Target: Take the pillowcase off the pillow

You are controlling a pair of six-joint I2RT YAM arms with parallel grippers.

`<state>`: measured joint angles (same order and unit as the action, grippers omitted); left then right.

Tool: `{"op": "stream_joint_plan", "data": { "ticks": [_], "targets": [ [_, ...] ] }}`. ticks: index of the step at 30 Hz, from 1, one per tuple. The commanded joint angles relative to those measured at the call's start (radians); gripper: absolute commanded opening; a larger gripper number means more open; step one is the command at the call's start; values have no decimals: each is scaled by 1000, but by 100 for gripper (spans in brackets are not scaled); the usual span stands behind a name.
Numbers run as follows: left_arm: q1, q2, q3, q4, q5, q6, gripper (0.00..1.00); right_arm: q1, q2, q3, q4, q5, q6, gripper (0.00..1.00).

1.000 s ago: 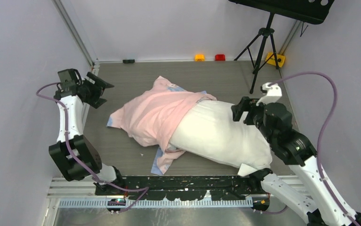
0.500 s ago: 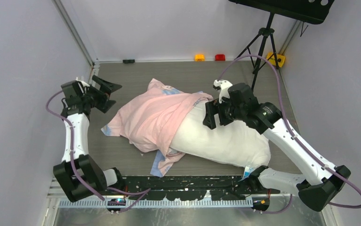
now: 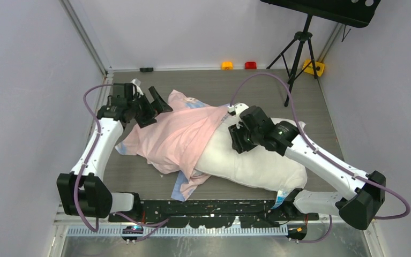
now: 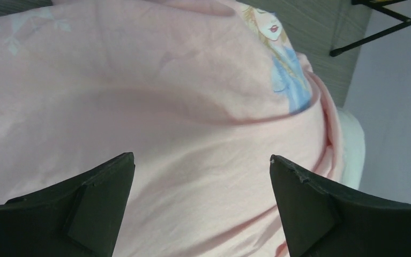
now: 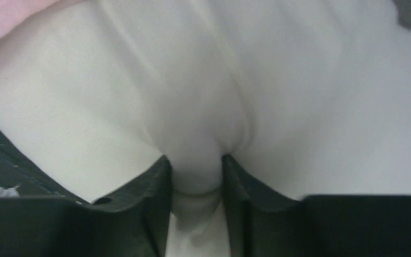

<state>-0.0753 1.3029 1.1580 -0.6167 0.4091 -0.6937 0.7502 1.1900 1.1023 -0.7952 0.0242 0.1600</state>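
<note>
The pale pink pillowcase (image 3: 173, 134) covers the left half of the white pillow (image 3: 256, 160), which lies bare on the right. My left gripper (image 3: 157, 104) hovers open over the pillowcase's far left end. In the left wrist view its fingertips stand wide apart above the pink pillowcase (image 4: 165, 96), with nothing between them at the left gripper (image 4: 201, 158); a strip of white pillow (image 4: 353, 144) shows at the right. My right gripper (image 3: 238, 140) presses into the pillow beside the pillowcase's opening. In the right wrist view the right gripper (image 5: 196, 160) pinches a fold of the pillow (image 5: 299, 96).
A black tripod (image 3: 298, 48) stands at the back right beside a yellow block (image 3: 313, 67). Small yellow (image 3: 227, 65) and red (image 3: 251, 65) items sit along the back wall. Side walls close in on both arms. A black rail (image 3: 208, 206) runs along the near edge.
My left arm swung right from the wall to above the pillowcase's far end. My right arm moved left onto the pillow, and its jaws closed on a fold of it.
</note>
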Motion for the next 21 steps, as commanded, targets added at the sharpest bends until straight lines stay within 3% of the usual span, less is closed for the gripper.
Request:
{"op": "stream_joint_plan", "data": {
  "ticks": [1,3,4,8,16,18,21],
  "targets": [
    [-55,23,48,-76,-186,54,100,2,-28,-88,68,118,31,24],
    [-73,43,89,-127,-243,82,100,2,-73,-133,98,136,57,3],
    [-89,50,110,-147,-277,109,100,2,-99,-148,112,147,73,1],
    [-159,54,146,-176,-352,219,100,2,-191,-190,170,115,91,0],
    [-174,160,177,-144,-163,299,98,3,-128,-129,116,87,74,0],
    [-173,192,196,-152,-148,300,86,2,-133,-130,116,82,79,0],
    [-173,209,213,-151,-149,301,45,3,-150,-134,115,86,87,0]
  ]
}}
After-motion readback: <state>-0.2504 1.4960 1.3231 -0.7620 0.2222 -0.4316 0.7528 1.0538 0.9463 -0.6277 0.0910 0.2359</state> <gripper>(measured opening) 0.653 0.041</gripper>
